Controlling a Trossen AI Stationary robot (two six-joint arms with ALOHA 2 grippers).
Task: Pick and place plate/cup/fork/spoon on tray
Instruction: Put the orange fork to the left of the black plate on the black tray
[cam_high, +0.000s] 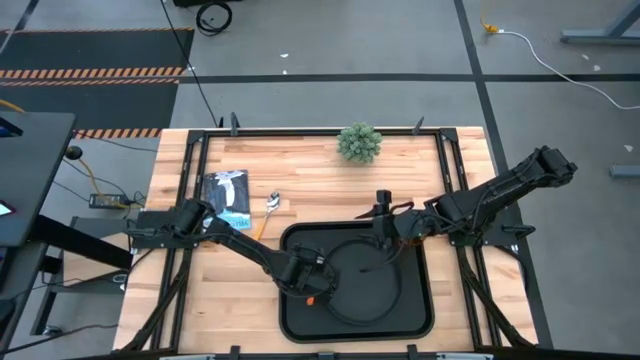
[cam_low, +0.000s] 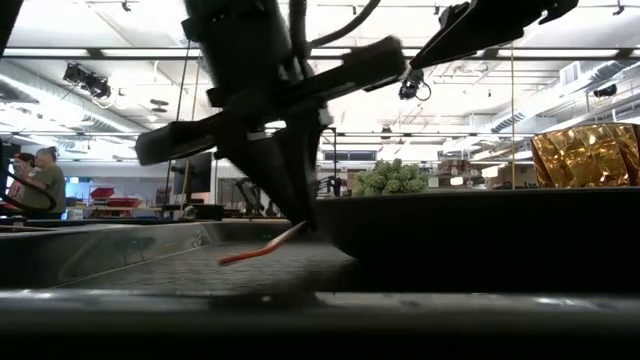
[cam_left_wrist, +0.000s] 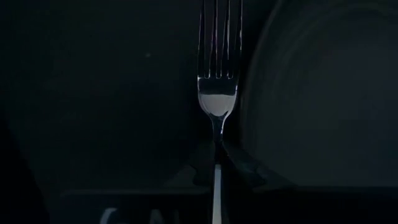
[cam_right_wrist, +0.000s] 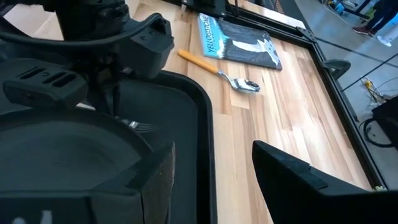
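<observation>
Left gripper (cam_high: 312, 287) is low over the tray's left part, clenched on the fork (cam_left_wrist: 217, 93) by its handle; in the left wrist view the 2 dark fingers meet around the silver stem and the 4 tines point away, lying over the tray floor just beside the plate rim. In the right wrist view the fork tines (cam_right_wrist: 140, 127) show under the left arm's wrist, right at the plate's edge, inside the tray. Plate (cam_high: 368, 280), round matte black, sits in the tray (cam_high: 425, 315), which is the large black rectangle with rounded corners at the table's near middle. Right gripper (cam_high: 383, 228) hangs over the tray's far edge, near the plate's far rim; its 2 fingers (cam_right_wrist: 292, 180) stand spread apart, released, holding nothing. Spoon (cam_high: 265, 214), silver bowl with orange handle, lies on the bare wood left of the tray, just beside a blue-and-white booklet (cam_high: 228, 193), not on the tray; same pair shows in the right wrist view, spoon (cam_right_wrist: 219, 73) next to booklet (cam_right_wrist: 239, 42). Small green bushy plant (cam_high: 359, 142) sits at the far edge of the wooden table (cam_high: 460, 170), well apart from the tray. Low view: a person (cam_low: 40, 180) sits in the room at far left. Cannot tell where the cup is from these views.
</observation>
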